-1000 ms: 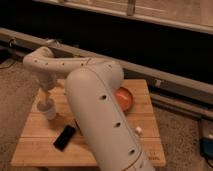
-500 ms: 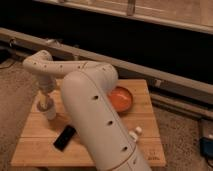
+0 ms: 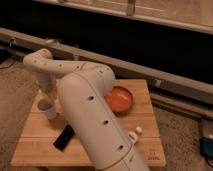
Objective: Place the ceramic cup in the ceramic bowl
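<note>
Foreground is mostly the robot's fat white arm (image 3: 95, 130), rising from the front edge of the table (image 3: 145, 120) and hiding its middle. A white bottle (image 3: 134, 134) pokes out beside it near the front right corner, and a flat black thing (image 3: 64, 137) lies toward the front left. Both look like bystanders to me. Further back, by the left edge, the gripper (image 3: 46, 100) hangs straight down onto the ceramic cup (image 3: 50, 112), which stands upright on the wood. Can't tell if it's clamped on or loose. Coming in from above makes sense, since the cup has to be lifted clear. The ceramic bowl (image 3: 120, 99) sits toward the back right corner, well apart from the cup and open side up, ready to take it.
</note>
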